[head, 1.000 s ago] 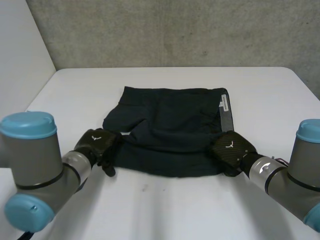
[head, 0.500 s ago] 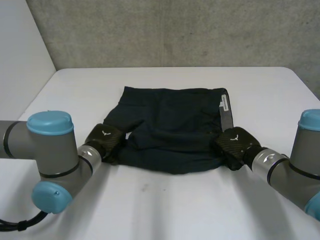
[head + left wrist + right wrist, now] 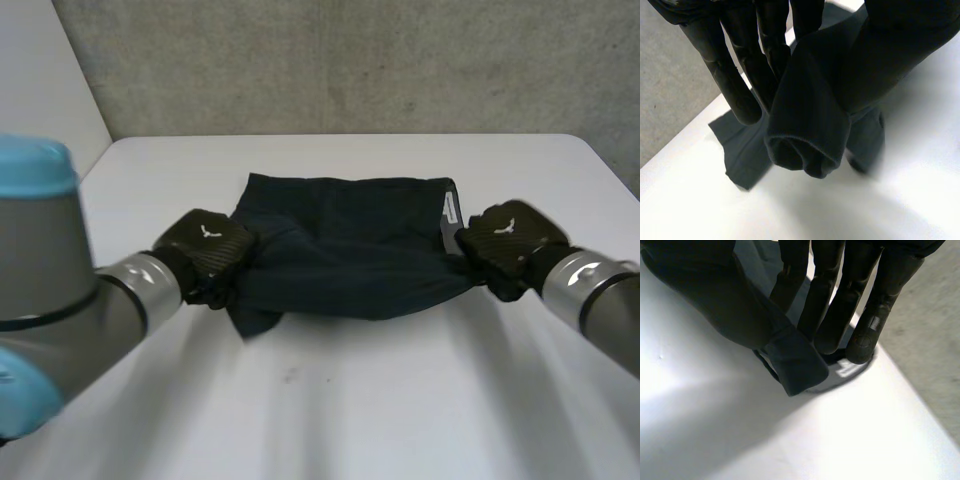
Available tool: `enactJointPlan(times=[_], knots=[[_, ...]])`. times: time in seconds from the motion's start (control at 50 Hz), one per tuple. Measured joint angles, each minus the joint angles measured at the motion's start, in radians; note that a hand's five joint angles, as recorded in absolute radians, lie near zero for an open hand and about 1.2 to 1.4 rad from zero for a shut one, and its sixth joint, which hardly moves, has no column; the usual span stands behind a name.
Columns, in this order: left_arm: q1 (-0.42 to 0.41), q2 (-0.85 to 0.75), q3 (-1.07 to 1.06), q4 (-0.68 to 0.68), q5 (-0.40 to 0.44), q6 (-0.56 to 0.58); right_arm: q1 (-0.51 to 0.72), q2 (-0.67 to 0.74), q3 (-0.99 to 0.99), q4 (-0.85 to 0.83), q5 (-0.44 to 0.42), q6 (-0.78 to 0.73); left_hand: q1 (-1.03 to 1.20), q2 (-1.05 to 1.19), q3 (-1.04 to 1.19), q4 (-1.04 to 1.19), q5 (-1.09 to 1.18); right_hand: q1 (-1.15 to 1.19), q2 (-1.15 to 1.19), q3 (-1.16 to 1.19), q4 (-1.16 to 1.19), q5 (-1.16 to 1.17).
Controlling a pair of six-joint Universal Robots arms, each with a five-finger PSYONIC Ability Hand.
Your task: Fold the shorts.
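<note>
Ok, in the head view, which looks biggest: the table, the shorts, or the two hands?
1. table
2. shorts
3. left hand and right hand: both look about the same size, so I won't rank one above the other.

The left arm [image 3: 60, 300] and right arm [image 3: 605, 305] are built from smooth grey cylindrical sections. The large joint of the left arm carries a round light-blue cap [image 3: 30, 165]. Toward the wrist, each arm narrows to a shorter silver-grey cuff [image 3: 148, 285]. The left hand [image 3: 205, 250] and right hand [image 3: 510, 240] are black, with a rounded shell over the back. Each shell bears a small white mark [image 3: 506, 226] at its centre. In the wrist views, the fingers [image 3: 732, 75] are long, black and round in section, with blunt rounded tips and a slight sheen.
</note>
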State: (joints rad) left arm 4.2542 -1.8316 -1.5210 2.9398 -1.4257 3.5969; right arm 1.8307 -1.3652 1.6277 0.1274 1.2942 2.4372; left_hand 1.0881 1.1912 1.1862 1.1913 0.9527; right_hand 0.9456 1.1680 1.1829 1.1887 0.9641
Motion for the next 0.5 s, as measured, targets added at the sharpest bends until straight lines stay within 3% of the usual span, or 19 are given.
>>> enactJointPlan(times=[0.16, 0.28, 0.5], knots=[[-0.001, 0.063, 0.038, -0.203, 0.005, -0.014, 0.005, -0.109, -0.016, 0.211, 0.027, -0.082, 0.0, 0.0, 0.0, 0.0, 0.0, 0.0, 0.0, 0.0, 0.003, 0.0], [-0.004, -0.035, 0.033, -0.288, -0.015, -0.008, 0.03, -0.029, -0.01, 0.35, 0.03, -0.122, 0.0, 0.0, 0.0, 0.0, 0.0, 0.0, 0.0, 0.0, 0.003, 0.0], [0.004, -0.182, 0.11, -0.27, -0.062, -0.009, 0.065, 0.131, -0.043, 0.271, 0.04, -0.126, -0.006, -0.071, -0.061, -0.066, -0.019, 0.0, 0.0, 0.0, 0.003, 0.0]])
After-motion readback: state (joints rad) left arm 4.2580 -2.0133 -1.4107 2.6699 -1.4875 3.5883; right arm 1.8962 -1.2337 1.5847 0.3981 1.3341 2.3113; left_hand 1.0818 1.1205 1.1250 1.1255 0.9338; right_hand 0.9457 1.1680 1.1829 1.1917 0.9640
